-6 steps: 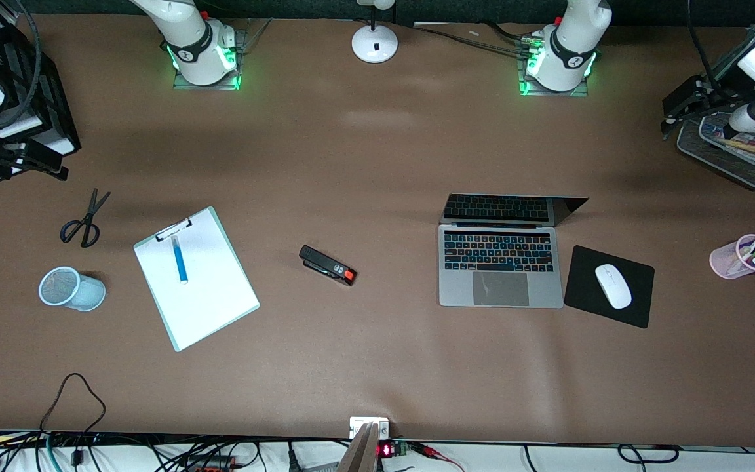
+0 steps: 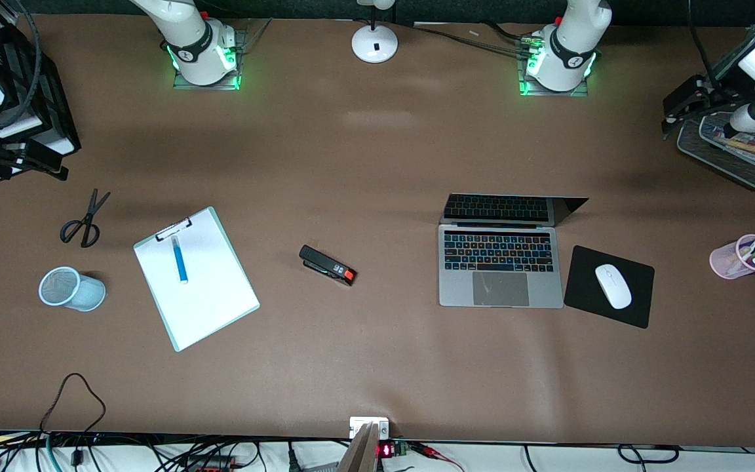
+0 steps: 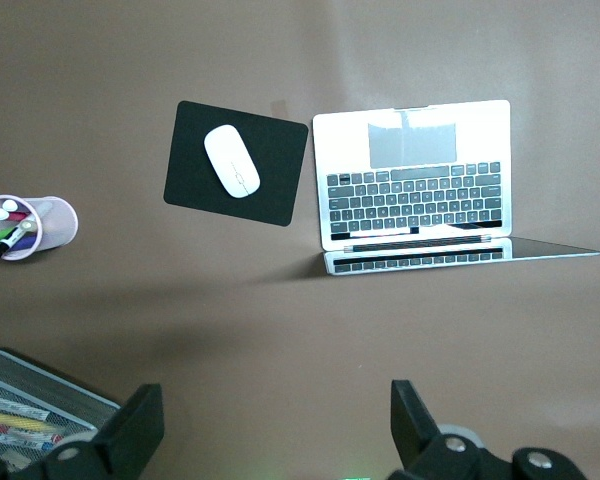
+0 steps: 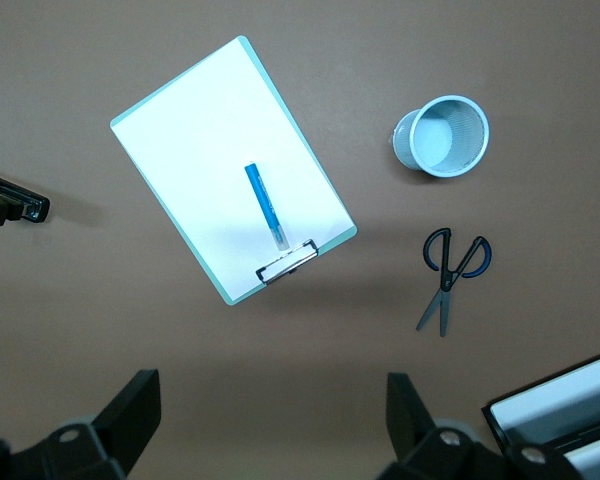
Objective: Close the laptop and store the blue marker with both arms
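The silver-grey laptop [image 2: 501, 288] stands open on the table, its lid [image 2: 502, 208] raised toward the left arm's base; it also shows in the left wrist view [image 3: 412, 175]. The blue marker [image 2: 179, 259] lies on a white clipboard [image 2: 210, 305] toward the right arm's end; it shows in the right wrist view [image 4: 266, 206] too. My left gripper [image 3: 277, 425] is open and empty, high over bare table beside the laptop's lid. My right gripper [image 4: 270, 415] is open and empty, high over bare table beside the clipboard's clip. Both grippers show in the front view.
A light blue mesh cup [image 2: 71, 288] and scissors [image 2: 82, 223] lie beside the clipboard. A black stapler [image 2: 328, 265] lies mid-table. A white mouse [image 2: 613, 286] sits on a black mouse pad [image 2: 580, 295]. A pink cup of pens [image 2: 741, 257] and a mesh tray [image 2: 725, 154] are at the left arm's end.
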### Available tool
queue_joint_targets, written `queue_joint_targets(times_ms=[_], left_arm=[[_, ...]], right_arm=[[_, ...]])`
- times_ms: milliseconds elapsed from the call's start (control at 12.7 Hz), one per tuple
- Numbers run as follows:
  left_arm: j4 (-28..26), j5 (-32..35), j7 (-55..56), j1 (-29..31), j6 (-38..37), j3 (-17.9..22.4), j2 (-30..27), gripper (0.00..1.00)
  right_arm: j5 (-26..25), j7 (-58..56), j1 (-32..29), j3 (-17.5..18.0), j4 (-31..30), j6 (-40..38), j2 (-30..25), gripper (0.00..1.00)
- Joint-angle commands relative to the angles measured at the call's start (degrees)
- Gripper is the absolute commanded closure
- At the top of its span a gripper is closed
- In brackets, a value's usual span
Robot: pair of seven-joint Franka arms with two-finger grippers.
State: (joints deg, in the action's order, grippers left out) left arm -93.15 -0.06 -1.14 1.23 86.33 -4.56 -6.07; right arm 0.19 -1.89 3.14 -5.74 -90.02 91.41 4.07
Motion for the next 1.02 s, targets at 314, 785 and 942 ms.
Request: queue_joint_targets(times_ms=[314, 785, 942], left_arm=[[3.9, 0.2, 0.6, 0.0, -7.4, -0.2, 4.8, 0.0], [-0.1, -1.9, 5.3, -0.8, -7.1, -1.0, 6.1, 0.0], [-3.3, -2.0, 9.0, -0.8, -4.8, -3.8, 6.2, 0.0]], right_arm=[[-0.6, -0.2, 0.0, 0.2, 0.6, -0.7, 0.2, 0.0], [0.2, 0.0, 1.3, 0.2, 0.6, 4.5, 4.5, 0.0], [0.1, -0.2, 1.8, 0.2, 0.8, 5.0, 6.9, 0.0]])
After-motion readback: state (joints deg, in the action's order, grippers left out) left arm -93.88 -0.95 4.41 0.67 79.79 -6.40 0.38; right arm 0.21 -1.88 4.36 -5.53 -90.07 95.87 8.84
